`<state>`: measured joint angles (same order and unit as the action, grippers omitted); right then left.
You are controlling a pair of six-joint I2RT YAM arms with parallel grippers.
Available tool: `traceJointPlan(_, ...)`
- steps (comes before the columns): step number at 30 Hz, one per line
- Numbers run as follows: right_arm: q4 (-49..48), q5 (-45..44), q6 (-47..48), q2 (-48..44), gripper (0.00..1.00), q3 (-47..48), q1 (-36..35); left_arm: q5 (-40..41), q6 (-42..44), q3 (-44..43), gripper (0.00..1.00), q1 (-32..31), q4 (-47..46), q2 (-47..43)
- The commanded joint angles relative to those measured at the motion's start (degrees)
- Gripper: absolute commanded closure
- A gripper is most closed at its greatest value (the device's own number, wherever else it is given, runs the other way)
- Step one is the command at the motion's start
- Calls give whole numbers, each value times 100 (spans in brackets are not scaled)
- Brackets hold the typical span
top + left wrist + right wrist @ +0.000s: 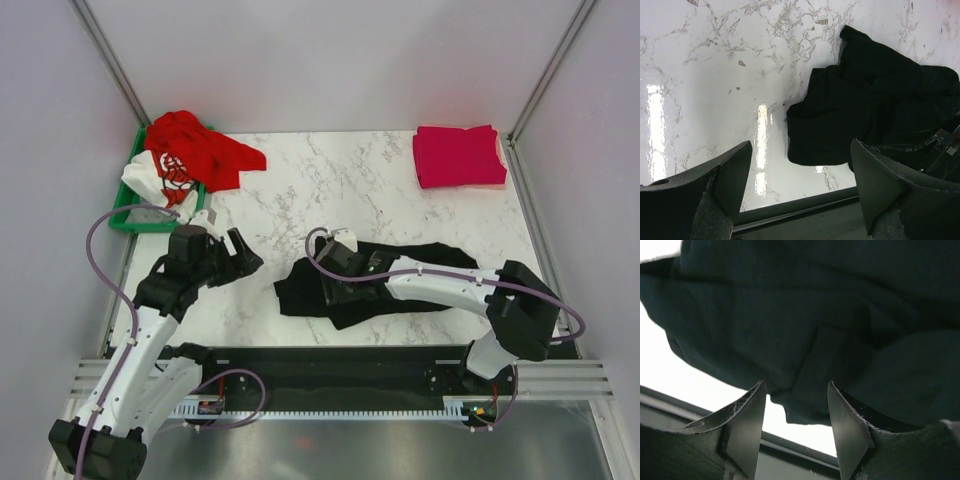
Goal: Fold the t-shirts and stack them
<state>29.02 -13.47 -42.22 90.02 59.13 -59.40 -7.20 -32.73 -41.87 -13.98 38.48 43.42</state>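
The black t-shirt [400, 268] lies crumpled on the marble table near the front middle. My right gripper [335, 288] is low over its left part. In the right wrist view the gripper [796, 410] is open, and the black shirt [805, 340] lies on the table below its fingers. My left gripper [247, 256] is open and empty just left of the shirt, which shows ahead and to the right in the left wrist view [875, 110]. The crimson-pink t-shirt [458, 155] lies folded at the back right. The red t-shirt [205, 152] and the white printed one [165, 176] are heaped at the back left.
A green plastic bin [125, 222] at the back left holds the heaped shirts; the red one spills over its rim onto the table. A black rail [330, 365] runs along the table's near edge. Grey walls close in both sides.
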Motion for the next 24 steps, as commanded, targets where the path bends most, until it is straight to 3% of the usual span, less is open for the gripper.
traceJointPlan(1, -221, -331, 134, 173, 41, 450, 7, -36, 293, 29, 14, -44, -121, -53)
traceJointPlan(8, 77, -787, 267, 850, 49, 863, 60, -1, 294, 30, 14, -61, -157, -18)
traceJointPlan(24, -27, -824, 258, 736, 56, 424, 359, 35, 276, 56, 14, -131, -165, -53)
